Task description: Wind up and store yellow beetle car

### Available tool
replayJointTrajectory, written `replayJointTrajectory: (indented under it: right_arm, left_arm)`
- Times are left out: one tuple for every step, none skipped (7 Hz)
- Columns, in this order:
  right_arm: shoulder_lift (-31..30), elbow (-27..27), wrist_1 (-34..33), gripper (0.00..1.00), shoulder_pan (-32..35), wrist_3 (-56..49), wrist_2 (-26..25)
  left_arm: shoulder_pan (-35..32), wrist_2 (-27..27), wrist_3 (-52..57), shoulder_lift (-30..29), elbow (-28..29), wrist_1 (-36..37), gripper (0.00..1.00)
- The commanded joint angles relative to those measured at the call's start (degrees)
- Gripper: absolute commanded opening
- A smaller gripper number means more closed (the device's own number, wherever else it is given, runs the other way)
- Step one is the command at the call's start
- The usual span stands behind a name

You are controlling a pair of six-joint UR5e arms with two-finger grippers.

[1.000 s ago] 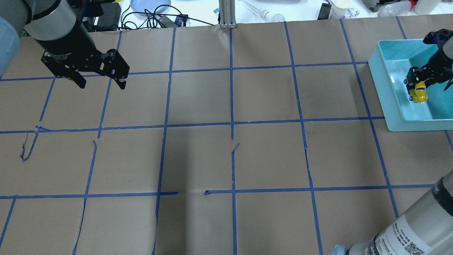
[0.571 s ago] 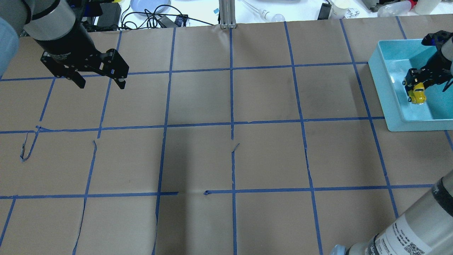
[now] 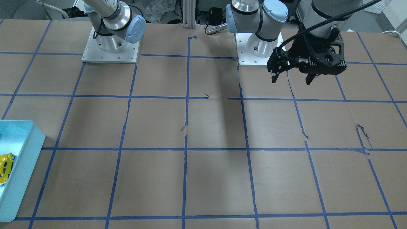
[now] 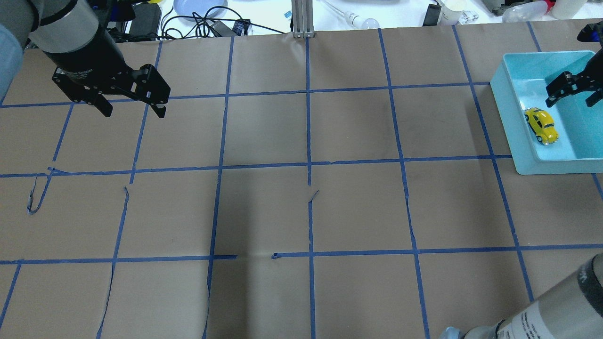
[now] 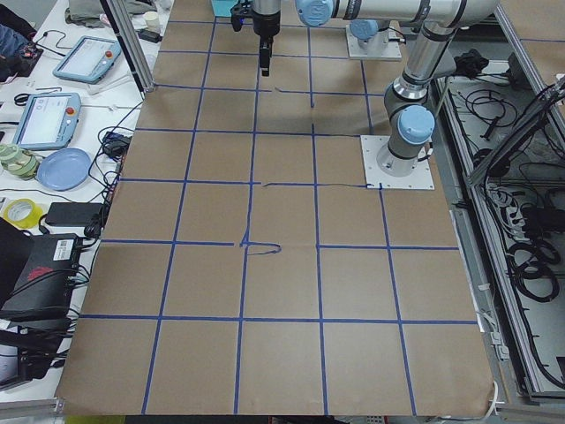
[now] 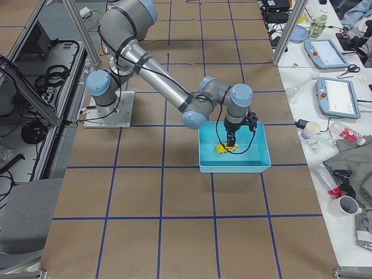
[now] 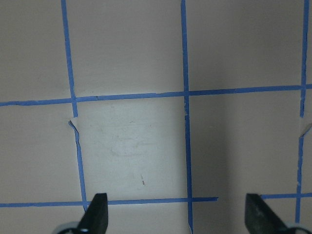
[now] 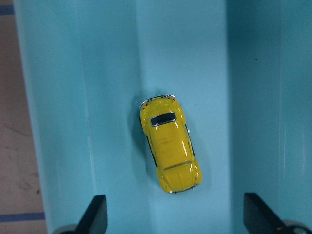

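In the front-facing view, the left claw (image 3: 290,81) hangs above the counter (image 3: 216,178) on the picture's right, in front of its arm's base. Its fingers are spread wide with nothing between them. At the left edge sits a teal bin (image 3: 30,149), and the car (image 3: 5,167) shows inside it, partly cut off by the frame. Blue tape (image 3: 186,149) marks the counter in a grid.

From overhead, the right claw (image 4: 569,101) is over the bin at the far right, fingers wide apart and holding nothing. The car lies on the bin floor just beside the wall nearer the counter's middle, on its wheels, clear of the fingers. The left claw hovers over the far left of the counter, open wide and empty.

In the left side view, the near arm reaches across the top of the picture, and its claw points down. It is too small there to tell its spread.

In the right side view, the near arm bends down into the bin, and its claw is directly above the car.

The left wrist view shows two fingertips at the bottom corners, far apart, over bare taped counter.

The right wrist view shows two fingertips, likewise far apart, at the bottom corners. The car is ahead of them, roof up, slightly askew, close to the bin wall on the picture's left and touching neither finger.
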Motion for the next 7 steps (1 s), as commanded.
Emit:
replayJointTrajectory:
  right_arm:
    - [-9.9, -0.1, 10.5, 1.00, 5.5, 0.2, 0.4]
    - [-13.7, -0.2, 16.2, 1.00, 9.8, 2.9, 0.6]
    - [-16.5, -0.3, 21.2, 1.00, 16.1, 10.8, 1.0]
    - [-18.9, -0.1, 22.7, 1.00, 21.8, 20.4, 1.5]
    - [-20.5, 0.4, 22.7, 1.00, 27.8, 27.1, 2.0]
    - [-21.6, 0.4, 21.9, 1.00, 34.3, 34.4, 1.3]
    - [-22.2, 0.7, 19.9, 0.99, 37.3, 37.9, 0.9]
  left_arm:
    - [0.0, 0.1, 0.1, 0.0, 0.0, 0.0, 1.00]
    - [0.0, 0.1, 0.1, 0.0, -0.1, -0.1, 1.00]
    - [0.0, 0.0, 0.0, 0.1, 0.0, 0.1, 1.00]
    - [0.0, 0.0, 0.1, 0.0, -0.1, 0.0, 1.00]
    - [0.0, 0.0, 0.1, 0.0, -0.1, 0.0, 1.00]
    - [0.0, 0.1, 0.1, 0.1, -0.1, 0.0, 1.00]
    - [0.0, 0.0, 0.1, 0.0, -0.2, 0.1, 1.00]
